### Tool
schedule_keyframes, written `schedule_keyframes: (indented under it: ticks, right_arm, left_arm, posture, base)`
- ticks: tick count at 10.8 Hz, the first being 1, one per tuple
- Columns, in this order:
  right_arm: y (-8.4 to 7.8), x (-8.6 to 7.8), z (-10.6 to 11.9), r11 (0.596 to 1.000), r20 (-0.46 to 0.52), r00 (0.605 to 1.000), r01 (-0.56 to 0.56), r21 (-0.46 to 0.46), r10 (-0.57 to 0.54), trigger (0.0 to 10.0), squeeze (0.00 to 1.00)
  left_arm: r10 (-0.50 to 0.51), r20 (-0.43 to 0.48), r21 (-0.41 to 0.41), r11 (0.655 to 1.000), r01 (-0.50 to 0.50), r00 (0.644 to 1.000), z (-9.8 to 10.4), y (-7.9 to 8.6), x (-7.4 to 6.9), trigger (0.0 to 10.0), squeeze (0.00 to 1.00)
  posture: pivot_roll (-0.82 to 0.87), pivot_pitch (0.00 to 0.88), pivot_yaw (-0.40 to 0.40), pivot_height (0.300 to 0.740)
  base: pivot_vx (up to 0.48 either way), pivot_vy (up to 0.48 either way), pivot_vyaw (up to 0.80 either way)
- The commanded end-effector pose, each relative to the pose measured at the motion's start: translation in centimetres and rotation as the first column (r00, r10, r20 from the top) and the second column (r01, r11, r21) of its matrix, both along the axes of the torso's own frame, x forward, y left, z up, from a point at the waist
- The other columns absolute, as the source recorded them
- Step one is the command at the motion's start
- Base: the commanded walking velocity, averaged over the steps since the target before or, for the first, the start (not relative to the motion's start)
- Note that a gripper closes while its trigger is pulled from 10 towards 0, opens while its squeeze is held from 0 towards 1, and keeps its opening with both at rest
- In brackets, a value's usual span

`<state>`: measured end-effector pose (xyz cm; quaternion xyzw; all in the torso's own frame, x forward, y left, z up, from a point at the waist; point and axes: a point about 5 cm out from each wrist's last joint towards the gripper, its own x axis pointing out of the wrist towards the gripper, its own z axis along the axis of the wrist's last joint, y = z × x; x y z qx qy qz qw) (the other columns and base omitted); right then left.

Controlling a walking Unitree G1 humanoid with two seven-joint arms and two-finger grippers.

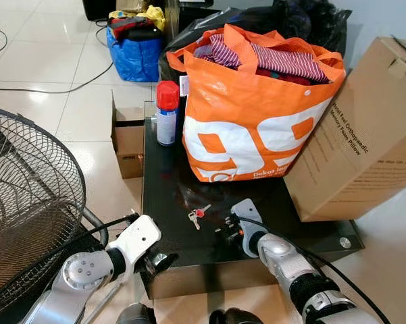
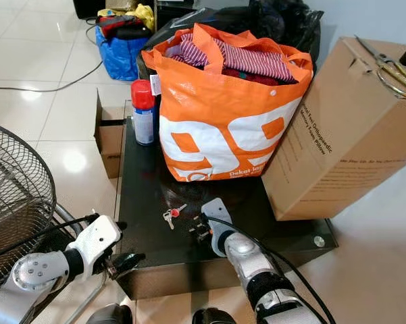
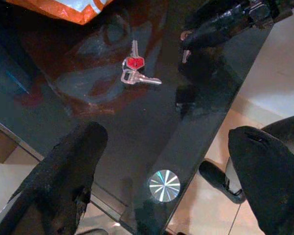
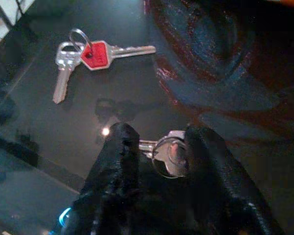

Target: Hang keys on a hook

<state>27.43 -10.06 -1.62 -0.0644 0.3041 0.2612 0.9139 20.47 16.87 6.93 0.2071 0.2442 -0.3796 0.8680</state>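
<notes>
Closest to you, at the bottom of the head view, are your two silver arms reaching toward a low black glass table (image 1: 189, 256). Your right gripper (image 4: 156, 152) is down on the glass near the front edge, and its two black fingers (image 4: 115, 161) are apart, on either side of a silver key ring with a key (image 4: 169, 155). You can see this best in the right wrist view, where the ring sits right between the finger pads. Just beside that gripper, a little more to your left on the glass, lies another set of keys (image 1: 198, 214): one silver key and one with a red head, joined by a ring and lying flat. Your left gripper (image 3: 166, 171) hangs over the front left corner of the table, and its fingers (image 3: 71, 166) are spread wide with nothing in them. A shiny round metal cap (image 3: 164, 185) on the glass corner sits between those fingers in the left wrist view. Farther back on the table you have a big orange bag (image 1: 257, 115) stuffed with clothes, and a spray can with a red cap (image 1: 167, 112) stands just to its left. A brown cardboard box (image 1: 365, 135) leans at your right. A wire fan (image 1: 27, 202) is on the floor at your left.
</notes>
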Motion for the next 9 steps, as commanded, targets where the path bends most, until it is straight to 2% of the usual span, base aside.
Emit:
schedule_keyframes:
  ticks: [1,2,4,5,6,7,8,9]
  right_arm:
    - [-0.44,-0.1,-0.34,0.999,-0.023,0.999,0.025,-0.031,-0.025,10.0,1.0]
    - [-0.63,-0.15,-0.53,0.997,-0.031,0.999,0.038,-0.065,-0.04,10.0,1.0]
    - [-1.17,-0.4,-0.96,0.994,-0.058,0.997,0.051,-0.099,-0.057,10.0,0.0]
    - [-1.15,-0.45,-1.0,0.994,-0.06,0.997,0.05,-0.099,-0.056,10.0,0.0]
    - [-1.08,-0.46,-1.0,0.994,-0.06,0.996,0.055,-0.094,-0.061,8.7,0.0]
    - [-1.06,-0.44,-0.98,0.994,-0.059,0.996,0.062,-0.086,-0.067,1.7,0.0]
    - [-1.12,-0.41,-0.98,0.994,-0.059,0.996,0.063,-0.085,-0.068,0.0,0.0]
    - [-1.22,-0.43,-0.99,0.994,-0.061,0.996,0.065,-0.083,-0.07,0.0,0.0]
  left_arm:
    - [-0.017,-0.004,-0.002,1.0,0.017,1.0,0.18,-0.18,-0.35,10.0,0.0]
    - [-0.017,-0.005,-0.002,1.0,0.017,1.0,0.19,-0.14,-0.38,10.0,0.0]
    - [-0.018,-0.005,-0.002,1.0,0.018,1.0,0.22,-0.23,-0.27,10.0,0.0]
    - [-0.018,-0.005,-0.003,1.0,0.018,1.0,0.23,-0.26,-0.27,10.0,0.0]
    - [-0.019,-0.005,-0.004,1.0,0.019,1.0,0.25,-0.34,-0.25,10.0,0.0]
    - [-0.02,-0.004,-0.004,1.0,0.02,1.0,0.29,-0.36,-0.22,10.0,0.0]
    - [-0.02,-0.003,-0.004,1.0,0.02,1.0,0.31,-0.4,-0.16,10.0,0.0]
    - [-0.02,-0.003,-0.005,1.0,0.02,1.0,0.34,-0.44,-0.13,10.0,0.0]
  posture:
    - [0.0,0.13,-0.13,0.74]
    - [0.0,0.131,-0.131,0.74]
    - [0.0,0.131,-0.132,0.74]
    - [0.0,0.13,-0.131,0.74]
    - [0.0,0.13,-0.13,0.74]
    - [0.0,0.13,-0.13,0.74]
    - [0.0,0.131,-0.129,0.74]
    - [0.0,0.129,-0.131,0.74]
  base:
    - [0.0,0.0,0.0]
    - [0.0,0.0,0.0]
    - [0.0,0.0,0.0]
    - [0.0,0.0,0.0]
    - [0.0,0.0,0.0]
    - [0.0,0.0,0.0]
    - [0.0,0.0,0.0]
    - [0.0,0.0,0.0]
